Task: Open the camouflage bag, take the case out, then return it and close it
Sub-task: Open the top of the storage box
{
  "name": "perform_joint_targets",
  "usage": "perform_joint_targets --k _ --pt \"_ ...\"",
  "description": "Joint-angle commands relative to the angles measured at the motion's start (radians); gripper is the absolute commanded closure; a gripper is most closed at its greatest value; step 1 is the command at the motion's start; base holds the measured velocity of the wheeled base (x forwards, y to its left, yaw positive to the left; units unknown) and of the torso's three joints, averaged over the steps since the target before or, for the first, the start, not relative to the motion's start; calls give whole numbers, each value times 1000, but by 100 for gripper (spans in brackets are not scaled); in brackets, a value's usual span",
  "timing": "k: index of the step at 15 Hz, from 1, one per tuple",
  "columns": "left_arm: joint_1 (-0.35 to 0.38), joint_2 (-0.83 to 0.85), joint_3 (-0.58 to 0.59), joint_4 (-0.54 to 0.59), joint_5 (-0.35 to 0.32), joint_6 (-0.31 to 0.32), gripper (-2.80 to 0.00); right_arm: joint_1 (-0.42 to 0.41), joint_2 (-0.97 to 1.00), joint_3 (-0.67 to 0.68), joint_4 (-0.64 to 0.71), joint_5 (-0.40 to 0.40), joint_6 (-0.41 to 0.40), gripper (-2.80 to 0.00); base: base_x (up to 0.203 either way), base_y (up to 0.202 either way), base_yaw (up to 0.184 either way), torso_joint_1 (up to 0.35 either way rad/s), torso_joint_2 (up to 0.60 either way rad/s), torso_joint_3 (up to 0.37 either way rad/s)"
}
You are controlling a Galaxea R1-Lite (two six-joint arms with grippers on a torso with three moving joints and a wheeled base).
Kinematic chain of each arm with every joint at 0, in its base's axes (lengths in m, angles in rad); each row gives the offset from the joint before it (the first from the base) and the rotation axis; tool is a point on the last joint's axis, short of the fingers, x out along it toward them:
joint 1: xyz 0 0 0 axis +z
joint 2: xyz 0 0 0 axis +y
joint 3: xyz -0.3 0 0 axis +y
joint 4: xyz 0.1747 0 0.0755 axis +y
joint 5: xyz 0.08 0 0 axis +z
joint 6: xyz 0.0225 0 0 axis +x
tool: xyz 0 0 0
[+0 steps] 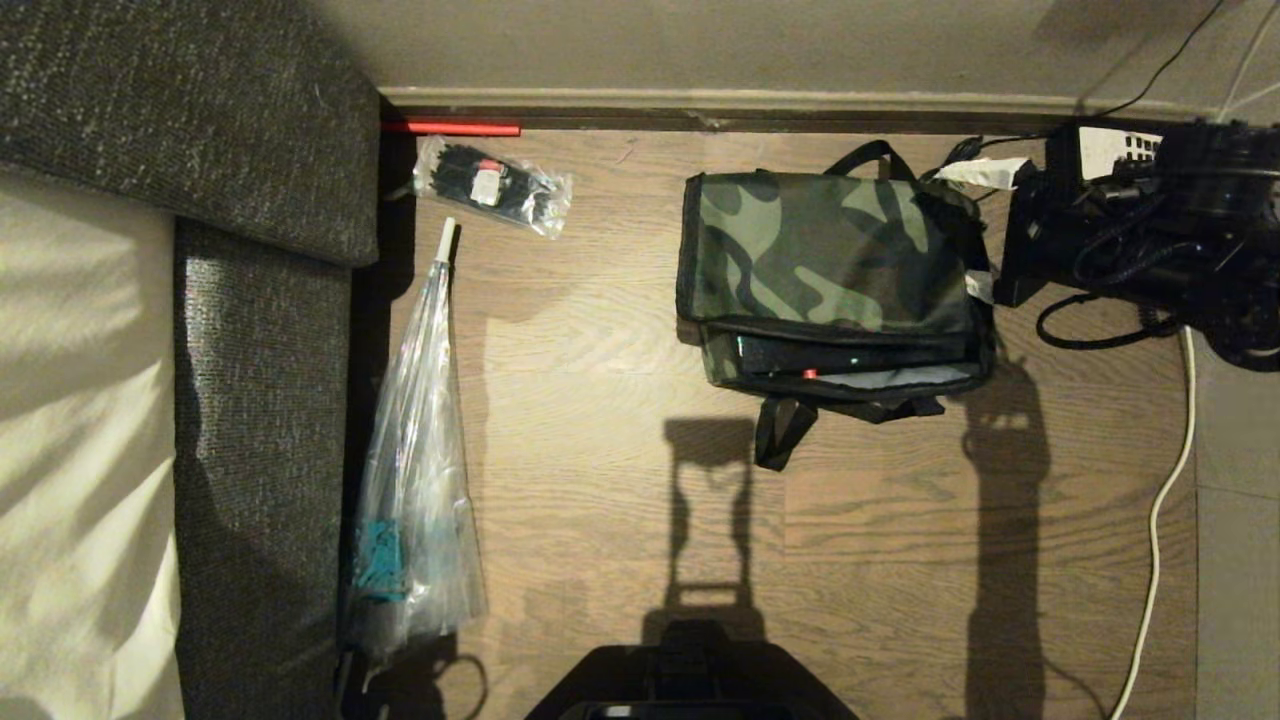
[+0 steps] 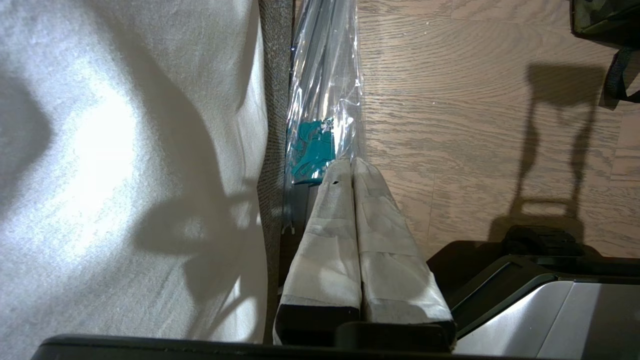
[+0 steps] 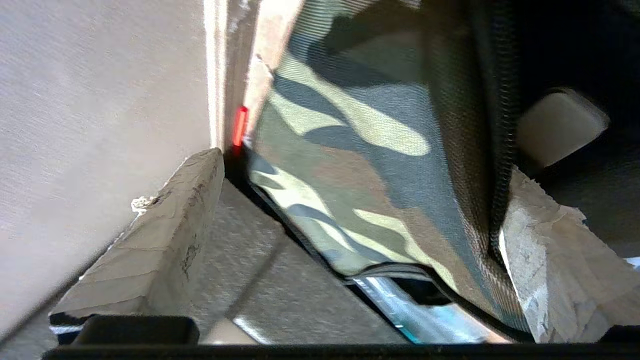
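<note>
You have one camouflage bag (image 1: pixel 830 255) on the wooden floor (image 1: pixel 600 450) near the wall, one black case (image 1: pixel 850 355) showing at its front. Your right gripper (image 3: pixel 350 215) straddles the bag's side, jaws spread wide. Your left gripper (image 2: pixel 352 172) hangs parked by the sofa (image 1: pixel 270 400), fingers pressed together.

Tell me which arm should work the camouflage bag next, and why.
Right. The right gripper hangs open directly over the camouflage bag, fingers spread either side of its flap. The left gripper is shut, parked over by the plastic-wrapped umbrella, well away.
</note>
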Motion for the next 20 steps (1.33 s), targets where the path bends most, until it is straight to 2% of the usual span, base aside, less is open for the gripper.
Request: perform_joint_targets --k 1,5,8,13,20 --pt "0 0 2 0 1 0 0 -1 -12 -35 20 3 35 -280 0 0 0 0 0 0" --pt "0 0 2 0 1 0 0 -6 -18 -54 28 -1 74 -280 0 0 0 0 0 0" --pt "0 0 2 0 1 0 0 -10 -15 -97 35 -34 101 -280 0 0 0 0 0 0" --pt "0 0 2 0 1 0 0 -9 -13 -186 73 -76 107 -280 0 0 0 0 0 0" --pt "0 0 2 0 1 0 0 -9 -16 -263 101 -80 109 -280 0 0 0 0 0 0"
